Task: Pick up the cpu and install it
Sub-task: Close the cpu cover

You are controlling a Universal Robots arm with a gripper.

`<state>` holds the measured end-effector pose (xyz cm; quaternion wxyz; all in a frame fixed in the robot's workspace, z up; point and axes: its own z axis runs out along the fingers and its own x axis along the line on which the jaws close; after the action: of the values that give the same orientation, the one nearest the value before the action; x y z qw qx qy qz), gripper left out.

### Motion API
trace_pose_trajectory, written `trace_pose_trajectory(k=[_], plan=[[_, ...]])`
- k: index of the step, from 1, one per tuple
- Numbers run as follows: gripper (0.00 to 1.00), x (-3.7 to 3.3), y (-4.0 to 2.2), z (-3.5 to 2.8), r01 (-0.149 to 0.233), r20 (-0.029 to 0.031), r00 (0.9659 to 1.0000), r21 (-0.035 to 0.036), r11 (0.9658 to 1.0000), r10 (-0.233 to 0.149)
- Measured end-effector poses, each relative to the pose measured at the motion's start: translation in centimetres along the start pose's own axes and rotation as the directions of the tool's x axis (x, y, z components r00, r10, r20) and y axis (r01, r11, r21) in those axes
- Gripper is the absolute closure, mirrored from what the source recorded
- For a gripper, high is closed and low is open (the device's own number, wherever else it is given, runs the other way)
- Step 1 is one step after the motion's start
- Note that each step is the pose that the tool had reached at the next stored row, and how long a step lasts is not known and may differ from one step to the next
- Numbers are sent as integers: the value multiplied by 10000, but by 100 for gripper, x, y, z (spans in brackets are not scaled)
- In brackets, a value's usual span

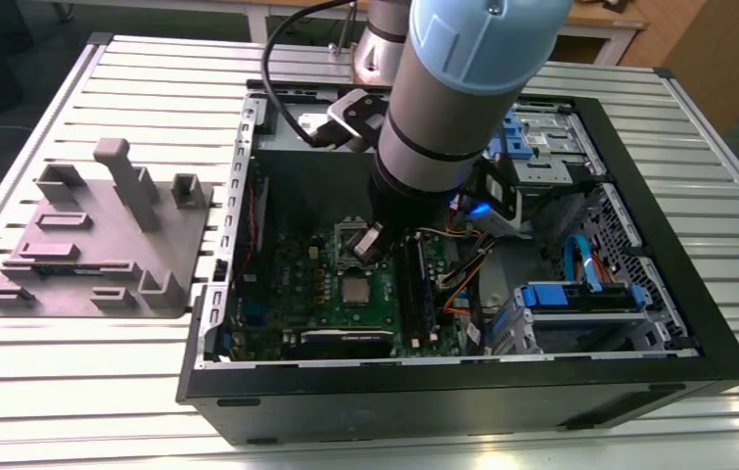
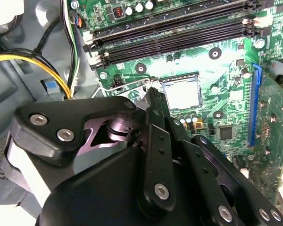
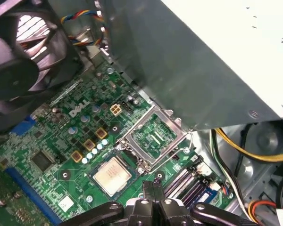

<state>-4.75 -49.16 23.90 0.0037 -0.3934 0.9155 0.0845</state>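
cpu [image 3: 112,175]: lies flat in its socket on the motherboard [image 3: 61,155], metal top up, nothing resting on it.
pincer [image 3: 153,184]: tips drawn together with nothing between them, just beside the socket and apart from the cpu.
load plate [image 3: 153,136]: hinged up and open next to the cpu.
step: judged as seating; the chip is laid in and the socket is not yet clamped.
do it well: keep the tips off the metal top. All four edges should sit inside the socket rim, level, with no corner riding up. Any touch should be light and straight down, with no sideways drag over the socket.
cpu look: small flat square with a silver-grey lid and a thin pale rim.
motherboard look: glossy green, dotted with small round capacitors and gold squares.
load plate look: thin shiny stamped metal, a window-frame shape.
pincer look: matte black links with silver screw heads.
memory slots [image 2: 179,28]: long black ridged rails.
case [image 1: 474,392]: black sheet metal on the ribbed aluminium worktop [image 1: 82,392].
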Motion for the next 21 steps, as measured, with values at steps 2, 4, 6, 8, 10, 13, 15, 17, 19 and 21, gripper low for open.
trace_pose_trajectory(k=[2,4,6,8,10,13,15,17,19,21], plan=[[89,1,-1,6,354,-56,9994,-26,9994,-354],[89,1,-2,18,488,-45,9988,-56,9988,-488],[89,-8,0,24,514,149,9986,-224,9984,-511],[89,-18,-4,28,535,347,9980,-394,9978,-522],[89,-20,-6,34,544,426,9977,-460,9975,-525],[89,-20,-6,34,543,425,9977,-461,9975,-524],[89,-20,-6,33,544,425,9977,-461,9975,-525],[89,-20,-6,33,544,425,9977,-462,9975,-525],[89,-20,-6,33,544,425,9977,-462,9974,-525],[89,-20,-6,33,544,426,9977,-462,9974,-525]])
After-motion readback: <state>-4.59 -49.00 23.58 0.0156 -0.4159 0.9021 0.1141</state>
